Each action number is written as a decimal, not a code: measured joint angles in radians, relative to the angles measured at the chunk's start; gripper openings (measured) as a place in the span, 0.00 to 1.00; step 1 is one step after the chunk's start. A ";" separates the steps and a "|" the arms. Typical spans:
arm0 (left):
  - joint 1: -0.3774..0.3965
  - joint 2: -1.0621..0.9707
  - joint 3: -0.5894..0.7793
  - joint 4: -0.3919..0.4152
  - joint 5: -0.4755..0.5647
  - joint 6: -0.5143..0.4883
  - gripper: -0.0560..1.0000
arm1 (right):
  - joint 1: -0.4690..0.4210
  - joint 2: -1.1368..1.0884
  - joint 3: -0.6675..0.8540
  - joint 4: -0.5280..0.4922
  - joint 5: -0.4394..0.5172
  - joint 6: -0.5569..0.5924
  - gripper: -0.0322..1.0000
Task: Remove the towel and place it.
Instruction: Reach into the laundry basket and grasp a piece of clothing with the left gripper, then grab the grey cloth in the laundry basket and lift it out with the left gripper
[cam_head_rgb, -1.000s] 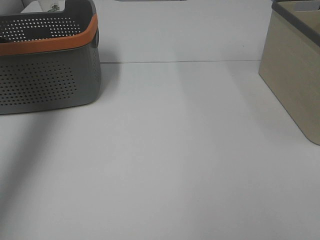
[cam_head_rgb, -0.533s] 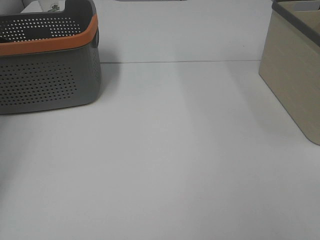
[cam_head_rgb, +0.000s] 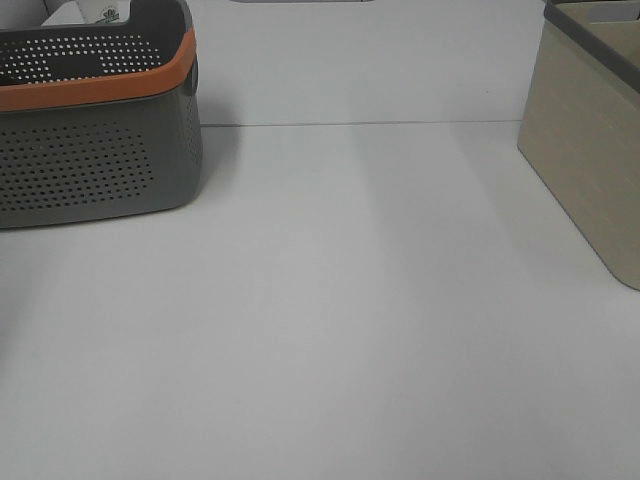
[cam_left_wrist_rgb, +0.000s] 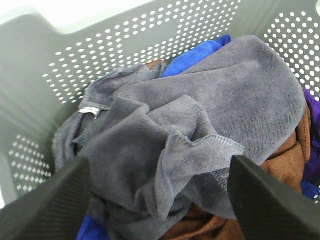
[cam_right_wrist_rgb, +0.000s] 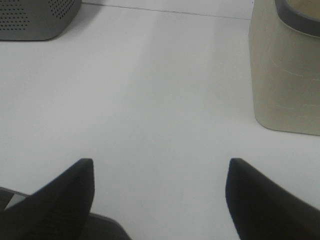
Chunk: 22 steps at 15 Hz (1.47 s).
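Note:
The towel (cam_left_wrist_rgb: 200, 120), dark charcoal terry cloth with a stitched hem and a small white tag (cam_left_wrist_rgb: 89, 111), lies crumpled on top of other cloths inside the grey perforated basket (cam_left_wrist_rgb: 125, 45). My left gripper (cam_left_wrist_rgb: 159, 187) is open just above the towel, its two black fingers (cam_left_wrist_rgb: 45, 205) spread wide to either side of it. My right gripper (cam_right_wrist_rgb: 159, 192) is open and empty above the bare white table. In the exterior high view the basket (cam_head_rgb: 95, 150), with its orange rim, stands at the back left; neither gripper nor the towel shows there.
Blue (cam_left_wrist_rgb: 192, 57), brown (cam_left_wrist_rgb: 280, 160) and purple cloths lie under the towel in the basket. A beige bin (cam_head_rgb: 590, 150) with a dark rim stands at the back right; it also shows in the right wrist view (cam_right_wrist_rgb: 285, 70). The white table (cam_head_rgb: 340, 320) lies between them.
The shadow at the lower left of the table has shrunk away over the last second. Basket and beige bin have not moved.

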 joint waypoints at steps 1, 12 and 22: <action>-0.012 0.015 0.000 -0.002 -0.005 0.011 0.72 | 0.000 0.000 0.000 -0.008 0.000 0.005 0.73; -0.108 0.119 0.000 0.007 -0.139 0.017 0.71 | 0.000 0.000 0.000 -0.014 0.000 0.020 0.73; -0.118 0.131 -0.002 0.118 -0.125 -0.049 0.53 | 0.000 0.000 0.000 -0.014 0.000 0.035 0.73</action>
